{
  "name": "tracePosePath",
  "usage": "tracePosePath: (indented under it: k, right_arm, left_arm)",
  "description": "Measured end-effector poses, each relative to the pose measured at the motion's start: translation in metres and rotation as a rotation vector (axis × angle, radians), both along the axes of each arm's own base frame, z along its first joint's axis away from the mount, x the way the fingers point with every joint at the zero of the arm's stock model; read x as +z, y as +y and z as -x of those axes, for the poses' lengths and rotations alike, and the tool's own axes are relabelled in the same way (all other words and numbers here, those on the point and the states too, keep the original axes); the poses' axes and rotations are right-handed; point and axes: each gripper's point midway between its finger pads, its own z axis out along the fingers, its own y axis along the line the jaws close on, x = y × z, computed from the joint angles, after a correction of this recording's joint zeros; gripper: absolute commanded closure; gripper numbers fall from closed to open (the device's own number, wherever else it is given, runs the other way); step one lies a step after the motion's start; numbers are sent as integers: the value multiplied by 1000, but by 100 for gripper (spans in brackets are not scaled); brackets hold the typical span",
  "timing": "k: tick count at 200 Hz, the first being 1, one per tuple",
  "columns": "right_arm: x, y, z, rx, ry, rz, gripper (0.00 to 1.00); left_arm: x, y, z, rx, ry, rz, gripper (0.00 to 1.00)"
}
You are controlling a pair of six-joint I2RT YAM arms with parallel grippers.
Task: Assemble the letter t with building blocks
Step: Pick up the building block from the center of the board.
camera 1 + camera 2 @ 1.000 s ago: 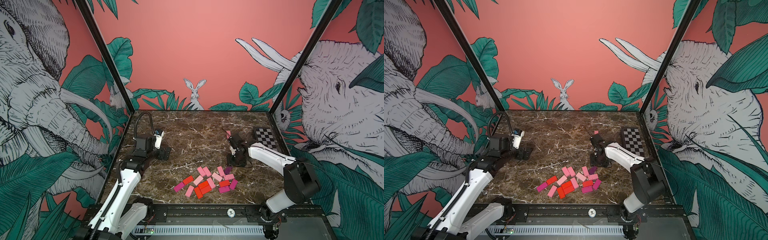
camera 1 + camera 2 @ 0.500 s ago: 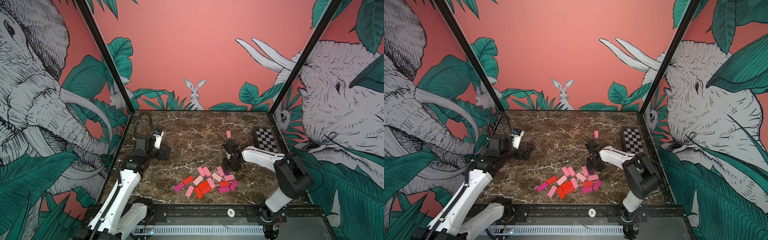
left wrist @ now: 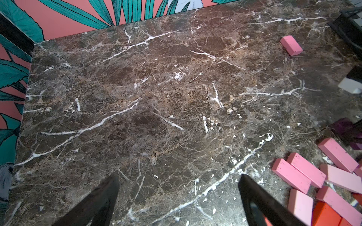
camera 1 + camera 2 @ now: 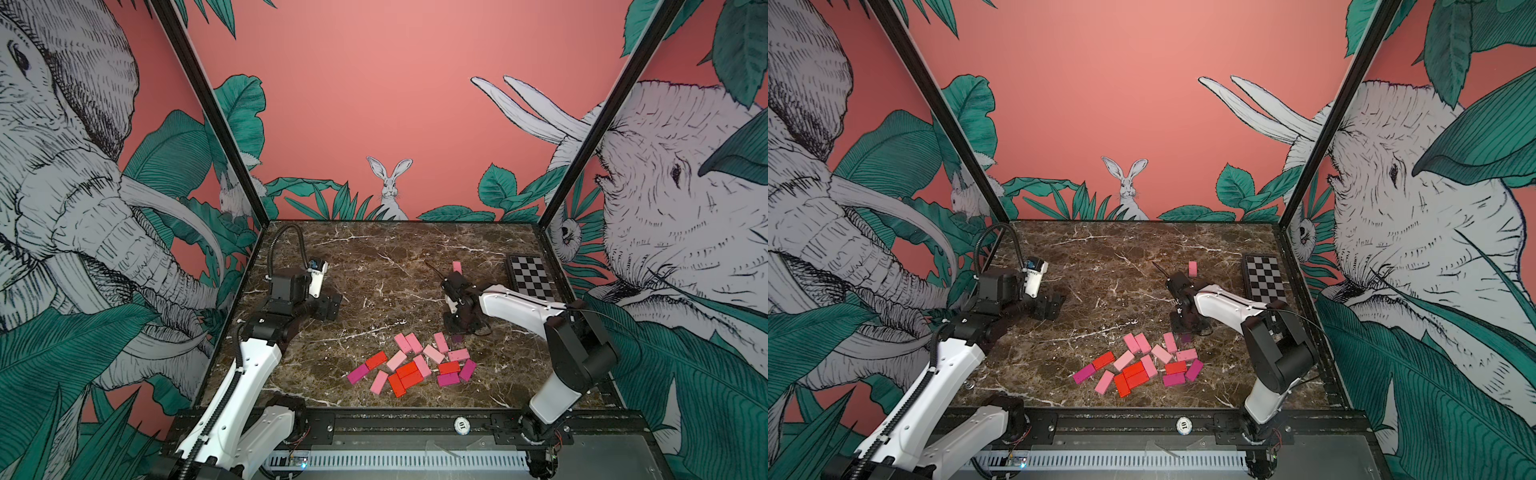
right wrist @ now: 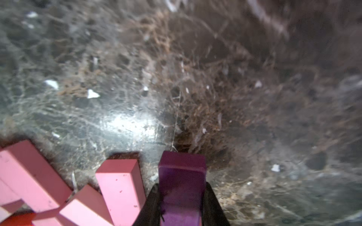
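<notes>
The building blocks (image 4: 411, 368) lie in a loose pile of red, pink and magenta pieces near the front middle of the marble table. One dark purple block (image 5: 182, 166) sits at the pile's far right edge, and my right gripper (image 5: 181, 187) is shut on it, low over the table (image 4: 459, 330). A single pink block (image 4: 456, 267) lies apart further back; it also shows in the left wrist view (image 3: 291, 45). My left gripper (image 3: 178, 184) is open and holds nothing, standing left of the pile (image 4: 330, 305).
A black-and-white checkered board (image 4: 530, 277) lies at the back right by the wall. Pink blocks (image 5: 119, 182) lie close beside the right gripper's fingers. Enclosure walls bound the table on three sides, with a black rail along the front.
My right gripper moved a little left at the pile's edge and shut on the dark purple block. The left arm has not moved.
</notes>
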Motion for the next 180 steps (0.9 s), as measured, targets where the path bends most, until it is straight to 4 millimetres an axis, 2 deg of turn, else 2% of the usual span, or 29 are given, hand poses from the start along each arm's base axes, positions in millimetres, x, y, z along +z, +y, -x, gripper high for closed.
tracePosePath:
  k: [13,44,75,101,128,180]
  right_arm:
    - [18,4,-15,75,-32,-6,100]
    - [63,15,-63,278,-139,-15,100]
    - [82,22,-94,532,-189,37,100]
    - [80,25,-121,702,-188,100,100]
    - [66,21,-146,833,-172,170,100]
    - [32,14,-167,1028,-128,258,100]
  left_arm:
    - [0,0,0,0,0,0,2]
    - [0,0,0,0,-1,0,2]
    - [2,0,1,0,-7,1,2]
    - [6,1,2,2,-22,2,2]
    - [9,2,4,5,-36,3,2]
    - [9,3,5,6,-41,2,2]
